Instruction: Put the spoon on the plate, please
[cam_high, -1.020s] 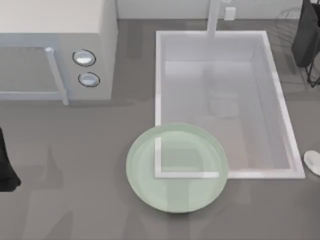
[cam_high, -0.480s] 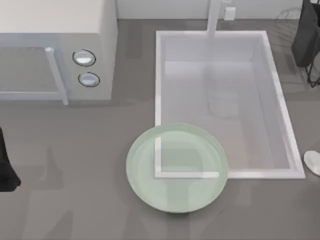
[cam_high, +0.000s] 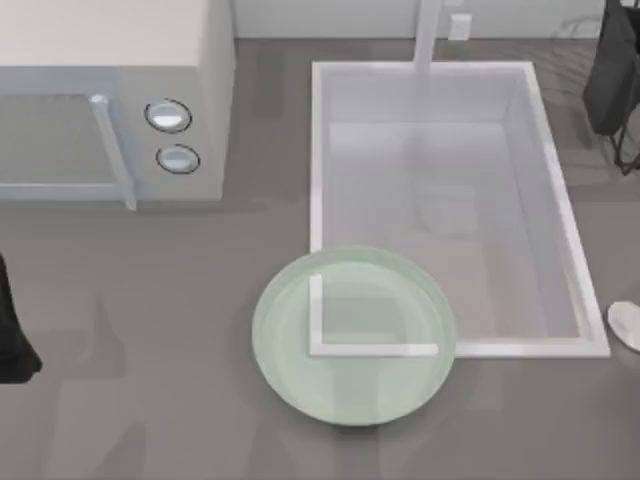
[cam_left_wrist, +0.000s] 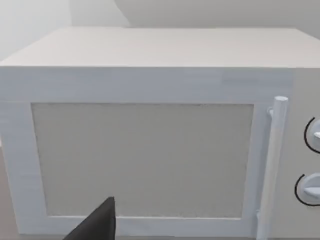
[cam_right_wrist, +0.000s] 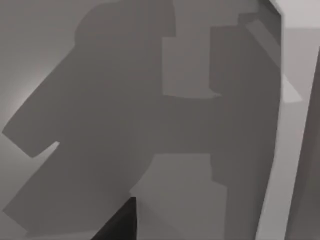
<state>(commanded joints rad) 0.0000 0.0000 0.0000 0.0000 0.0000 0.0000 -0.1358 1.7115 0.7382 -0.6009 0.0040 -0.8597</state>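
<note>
Green plate (cam_high: 300, 385), one, white spoon (cam_high: 625, 325), one

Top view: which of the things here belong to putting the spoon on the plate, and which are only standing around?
For the job:
- spoon, white, at the table's right edge, beside the sink
- plate, pale green, overlapping the sink's near-left corner

Just standing around:
- microwave, at the far left
- sink
- tap behind the sink
</note>
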